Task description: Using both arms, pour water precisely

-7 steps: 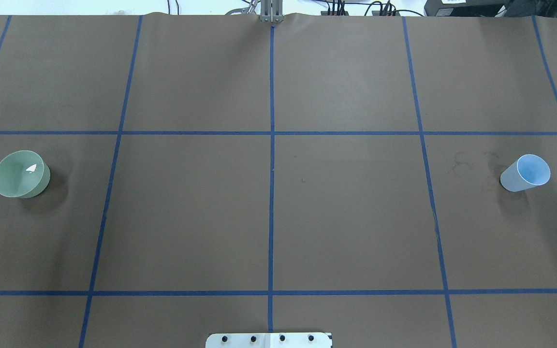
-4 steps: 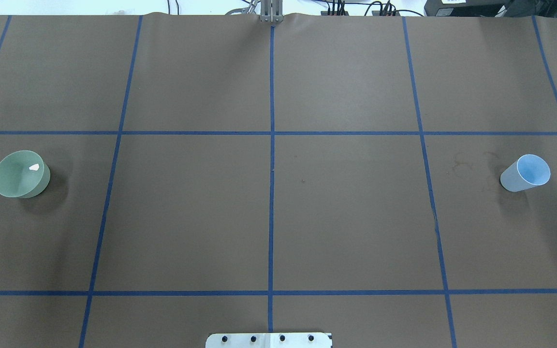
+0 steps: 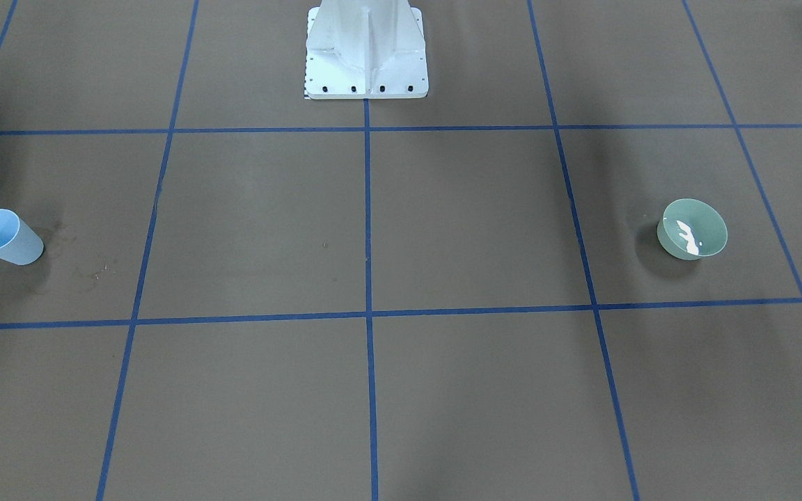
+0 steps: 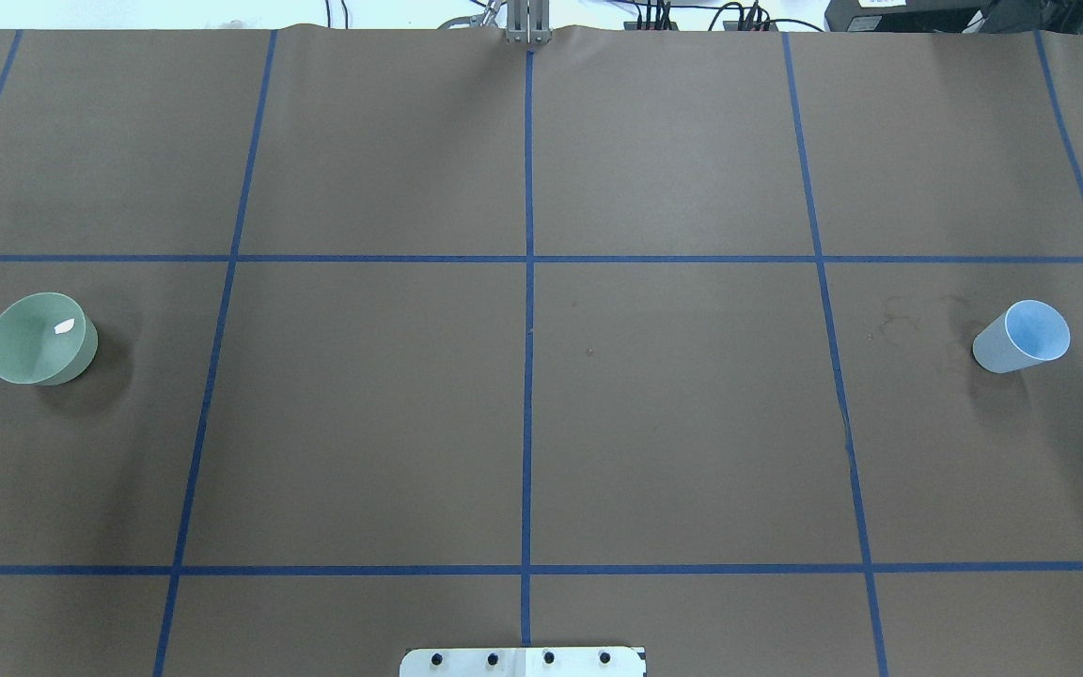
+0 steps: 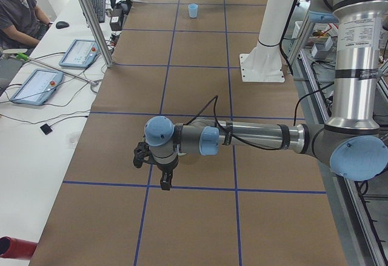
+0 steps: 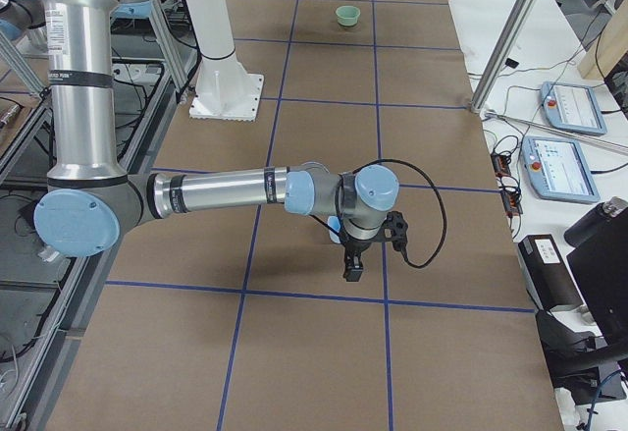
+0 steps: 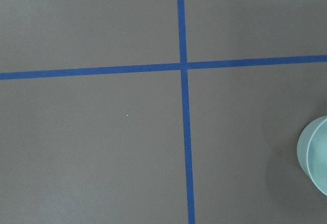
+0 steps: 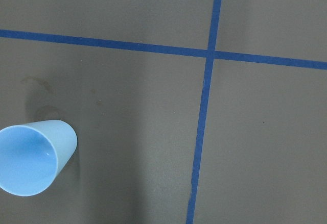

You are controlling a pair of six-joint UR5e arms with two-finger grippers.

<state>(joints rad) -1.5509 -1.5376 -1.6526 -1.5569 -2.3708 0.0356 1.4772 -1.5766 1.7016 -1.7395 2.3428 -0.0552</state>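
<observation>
A green bowl (image 4: 34, 340) stands at the table's left end and holds the water (image 4: 63, 327), seen as a white glint; both show in the front view (image 3: 695, 229), (image 3: 685, 235). A pale blue cup (image 4: 1021, 337) stands upright at the right end and looks empty in the right wrist view (image 8: 33, 157). My left arm (image 5: 254, 137) reaches over the table with its gripper (image 5: 162, 180) hanging near the bowl, which it hides there. My right arm (image 6: 226, 191) holds its gripper (image 6: 353, 266) beside the cup. I cannot tell whether either gripper is open or shut.
The white pedestal (image 3: 366, 49) stands at the table's middle on the robot's side. Blue tape lines (image 4: 527, 329) divide the brown table cover. A person (image 5: 21, 11), tablets (image 5: 79, 53) and an aluminium post (image 5: 91, 20) are beside the table.
The white glint on the water in the green bowl has shrunk and shifted a little. The bowl and the cup have not moved.
</observation>
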